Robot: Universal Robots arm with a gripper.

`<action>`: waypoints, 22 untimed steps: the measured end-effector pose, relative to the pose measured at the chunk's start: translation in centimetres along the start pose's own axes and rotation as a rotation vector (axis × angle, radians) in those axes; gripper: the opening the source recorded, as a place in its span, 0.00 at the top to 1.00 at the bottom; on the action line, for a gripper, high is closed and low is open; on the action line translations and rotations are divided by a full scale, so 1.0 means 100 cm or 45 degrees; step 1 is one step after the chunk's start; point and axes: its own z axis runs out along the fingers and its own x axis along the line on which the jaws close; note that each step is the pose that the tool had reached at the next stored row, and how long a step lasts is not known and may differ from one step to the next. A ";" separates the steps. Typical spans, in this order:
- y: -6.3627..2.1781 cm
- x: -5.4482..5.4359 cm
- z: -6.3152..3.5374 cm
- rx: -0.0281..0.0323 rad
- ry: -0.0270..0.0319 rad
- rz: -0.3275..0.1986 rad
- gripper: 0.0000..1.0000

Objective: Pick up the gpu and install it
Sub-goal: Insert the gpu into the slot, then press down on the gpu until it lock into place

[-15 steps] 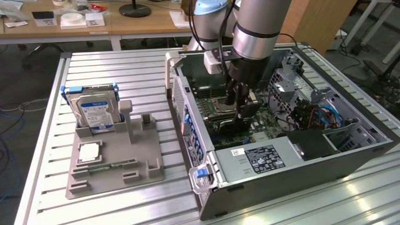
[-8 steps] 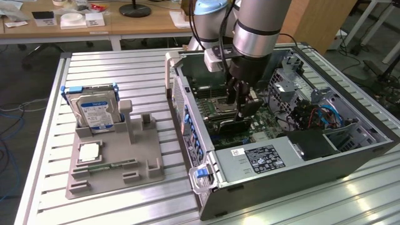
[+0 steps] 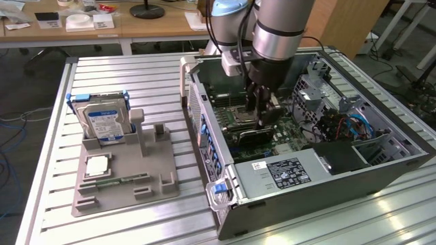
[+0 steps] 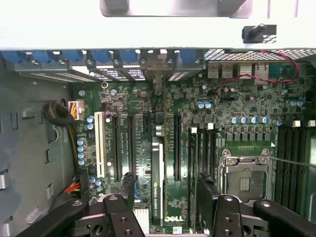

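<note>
Slatted metal bench carries an open computer case, and the claw is down inside it, open near the gpu, which stands on edge over the green motherboard slots.

A robotics lab or electronics workshop was the setting: an open desktop computer case, side panel off and motherboard exposed, lay on a slotted aluminium worktop beneath an industrial robot arm. Beside it, a grey fixture held a hard drive and other parts. Behind stood wooden desks with small boxes, over grey carpet with loose cables.
</note>
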 end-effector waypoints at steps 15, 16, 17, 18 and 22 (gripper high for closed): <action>0.0000 0.000 0.0000 0.0000 0.0000 0.000 0.36; 0.0000 0.000 0.0000 0.0000 0.0000 0.000 0.38; 0.0000 0.000 0.0000 0.0000 0.0000 0.000 0.44; 0.0000 -0.001 0.0000 0.0000 -0.0001 0.000 0.44; 0.0000 0.000 0.0000 0.0000 0.0000 0.000 0.62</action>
